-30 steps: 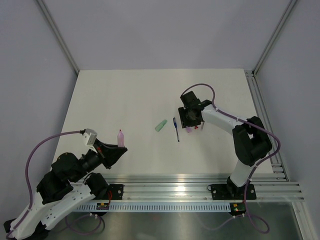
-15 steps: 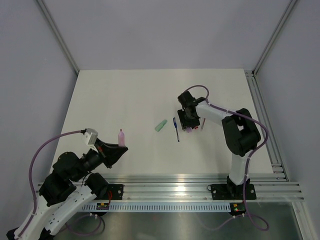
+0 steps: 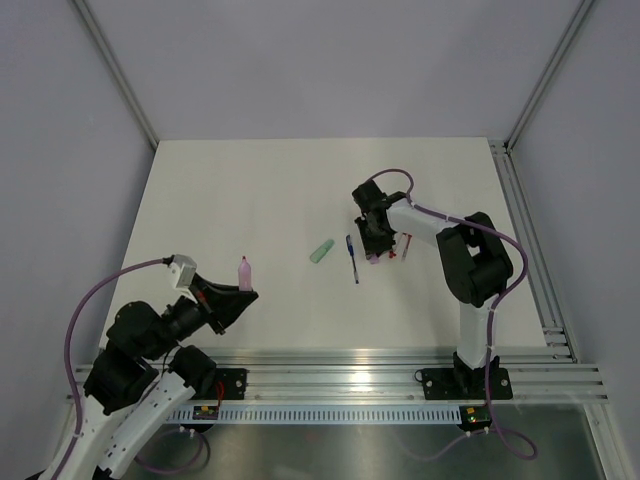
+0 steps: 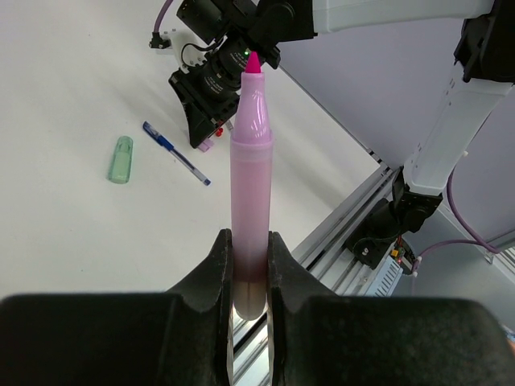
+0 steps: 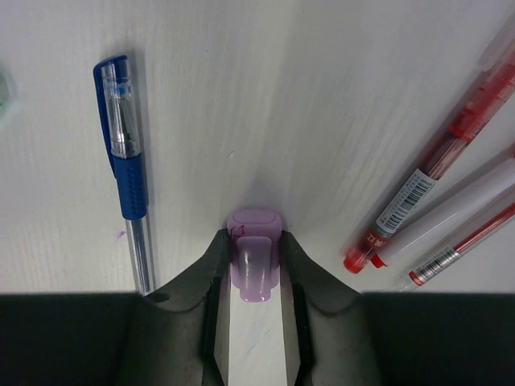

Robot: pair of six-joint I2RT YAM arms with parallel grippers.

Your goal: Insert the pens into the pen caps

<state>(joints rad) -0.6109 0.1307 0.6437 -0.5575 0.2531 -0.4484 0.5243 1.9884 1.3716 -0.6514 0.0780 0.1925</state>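
Note:
My left gripper [image 3: 236, 298] is shut on a pink pen [image 3: 243, 271] and holds it upright above the table's near left, tip up. In the left wrist view both fingers press the pen's barrel [image 4: 249, 193] near its bottom end. My right gripper [image 3: 375, 248] is down on the table at centre right. Its jaws touch both sides of a pale pink cap [image 5: 255, 221] that lies on the table. A blue pen [image 3: 352, 258] lies just left of it. A pale green cap [image 3: 321, 251] lies further left.
Red pens [image 5: 434, 185] lie close together on the table just right of my right gripper, also seen from above [image 3: 405, 245]. The blue pen [image 5: 127, 177] lies close to the left finger. An aluminium rail [image 3: 400, 375] runs along the near edge.
The right arm has folded in and its gripper has shifted slightly left and turned over the pink cap. The left arm holds the pink pen almost unmoved.

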